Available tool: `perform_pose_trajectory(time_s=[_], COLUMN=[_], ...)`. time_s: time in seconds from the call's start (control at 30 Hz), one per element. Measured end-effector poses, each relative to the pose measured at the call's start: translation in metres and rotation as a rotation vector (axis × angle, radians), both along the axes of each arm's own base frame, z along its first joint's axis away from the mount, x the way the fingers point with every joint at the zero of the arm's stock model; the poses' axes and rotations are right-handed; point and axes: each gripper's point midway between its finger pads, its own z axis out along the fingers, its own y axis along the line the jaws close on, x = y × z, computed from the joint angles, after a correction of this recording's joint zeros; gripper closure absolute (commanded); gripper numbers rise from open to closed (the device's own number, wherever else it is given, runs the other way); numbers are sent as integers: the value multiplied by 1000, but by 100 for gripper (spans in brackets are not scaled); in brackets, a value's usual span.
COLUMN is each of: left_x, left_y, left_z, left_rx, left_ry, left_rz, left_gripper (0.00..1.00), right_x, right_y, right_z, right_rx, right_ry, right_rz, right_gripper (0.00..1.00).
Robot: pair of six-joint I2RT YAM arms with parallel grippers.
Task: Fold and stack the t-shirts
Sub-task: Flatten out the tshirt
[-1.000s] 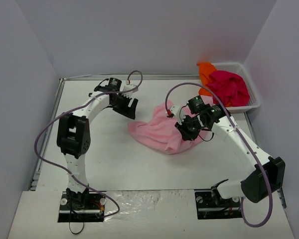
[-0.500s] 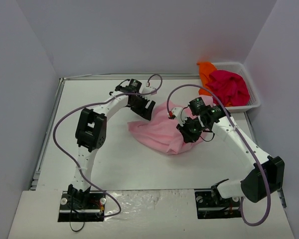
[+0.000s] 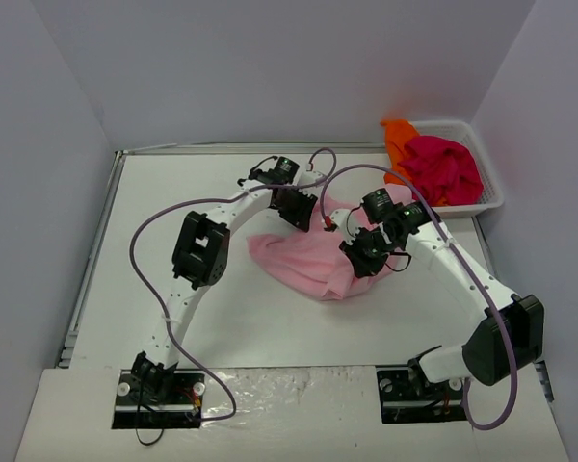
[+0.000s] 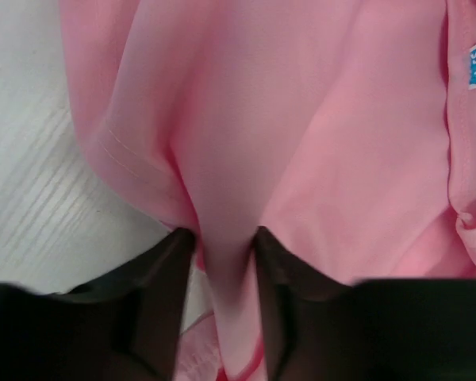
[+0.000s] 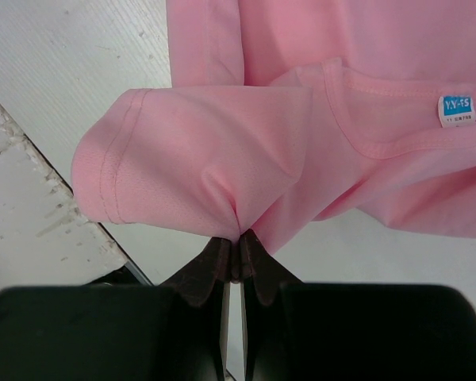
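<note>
A light pink t-shirt [image 3: 299,255] lies crumpled in the middle of the table. My left gripper [image 3: 303,217] is down at its far edge. In the left wrist view the left gripper [image 4: 226,238] is open, its jaws partway closed with a raised fold of the pink t-shirt [image 4: 301,119] between them. My right gripper [image 3: 359,258] is at the shirt's right side. The right wrist view shows the right gripper [image 5: 239,238] shut on a pinch of the pink t-shirt [image 5: 222,159] near a sleeve hem. The neck label [image 5: 457,109] shows at the collar.
A white mesh basket [image 3: 486,197] stands at the back right and holds a magenta-red t-shirt [image 3: 443,168] and an orange t-shirt [image 3: 398,135]. Grey walls close in the table on three sides. Purple cables loop over both arms.
My left arm has swung right from the back left of the table onto the pink t-shirt's far edge, and its jaws have narrowed around a fold. The right gripper has kept its hold.
</note>
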Motion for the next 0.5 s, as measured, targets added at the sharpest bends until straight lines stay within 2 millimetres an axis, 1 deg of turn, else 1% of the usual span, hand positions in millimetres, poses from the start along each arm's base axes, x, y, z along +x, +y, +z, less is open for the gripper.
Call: perform_pose_trajectory(time_s=[0.03,0.07,0.1,0.17,0.27,0.37,0.43,0.5], left_x=[-1,-2,-4,-6,-6,-5,-5,-6], left_y=[-2,-4,-5,-6,-5,1,14,37], left_z=[0,-1,-3,-8,-8,-7,-3,4], left_rx=[0,0,-3,0,-9,-7,0,12], left_ry=[5,10,22,44,63,72,77,89], left_rz=[-3,-5,0,5,15,32,53,94], left_gripper=[78,95,97,98,98,98,98,98], right_x=[0,0,0,0,0,1,5,12], right_y=[0,0,0,0,0,-1,-4,-12], right_z=[-1,-1,-1,-1,-1,-1,-2,-4], right_rx=[-1,-2,-2,-2,-3,-7,-15,-30], right_ry=[2,4,4,5,4,-1,-14,-22], right_rz=[0,0,0,0,0,1,-3,-19], right_gripper=[100,100,100,100,100,100,100,100])
